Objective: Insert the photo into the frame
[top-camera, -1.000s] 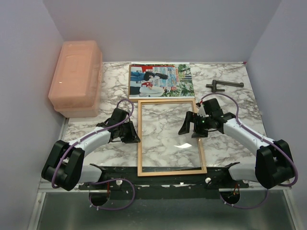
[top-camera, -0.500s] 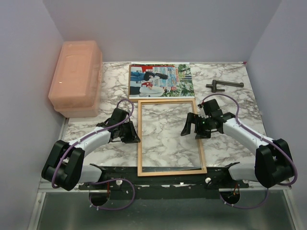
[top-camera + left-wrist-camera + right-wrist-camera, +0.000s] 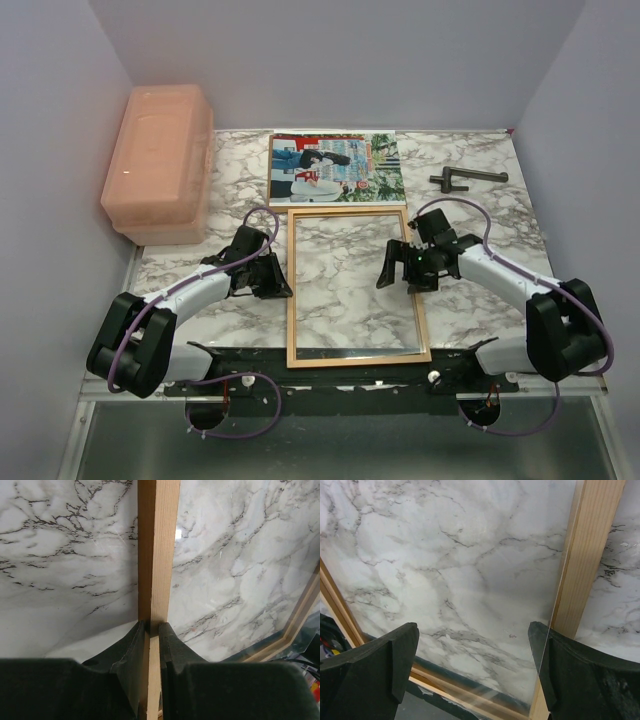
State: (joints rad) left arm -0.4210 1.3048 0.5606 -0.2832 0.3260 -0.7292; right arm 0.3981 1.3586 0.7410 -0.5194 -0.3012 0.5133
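Observation:
The photo [image 3: 335,168] lies flat on the table behind the frame [image 3: 291,300], a thin wooden rectangle with a clear pane in it. My left gripper [image 3: 281,281] is shut on the frame's left rail [image 3: 157,555]. In the left wrist view, both pads of that gripper [image 3: 152,628] press the rail's sides. My right gripper [image 3: 405,273] hangs open over the right part of the frame. In the right wrist view this gripper [image 3: 472,655] has nothing between its fingers. One fingertip [image 3: 555,655] is close to the right rail [image 3: 587,555], next to the pane's edge.
A salmon-pink plastic box [image 3: 160,160] stands at the back left. A dark metal tool [image 3: 465,179] lies at the back right. Grey walls close in the table on three sides. The arms' black base bar [image 3: 350,375] runs along the near edge.
My right gripper has spread a touch wider and shifted slightly over the frame's right side. The left gripper and the frame have not moved.

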